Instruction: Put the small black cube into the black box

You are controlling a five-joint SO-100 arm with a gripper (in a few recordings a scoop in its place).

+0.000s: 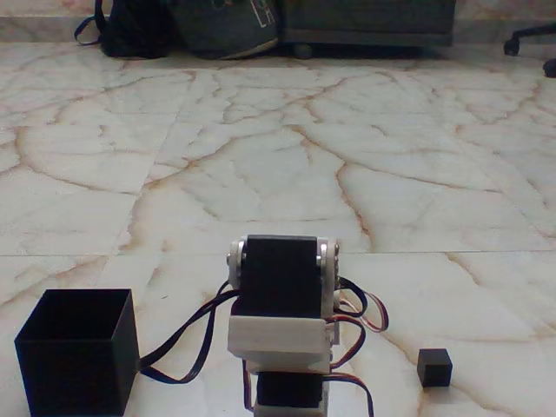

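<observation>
Fixed view, low angle, looking across a marble floor [287,156], cream w/ brown-orange veins and tile seams.

Item 1: small black cube [434,367]. Matte, plain faces. Sits on the floor at lower right, upright, nothing touching it. Well apart from the box, w/ the arm between them.

Item 2: black box [76,349]. Matte, open top, thin walls, dark inside; contents can't be made out. Lower left on the floor, bottom edge cut off by the frame. Far larger than the cube.

Item 3: robot arm [282,326]. Bottom centre, white brackets, black servo blocks, folded low. Black and red cables [187,339] loop out to both sides; 1 black loop reaches close to the box's right wall. Gripper: not identifiable from this angle, so spread or pressed together can't be told.

Item 4: background. Dark bags [182,26] along the far edge at upper left, dark furniture base [365,22] top centre, chair castors [532,39] upper right.
</observation>
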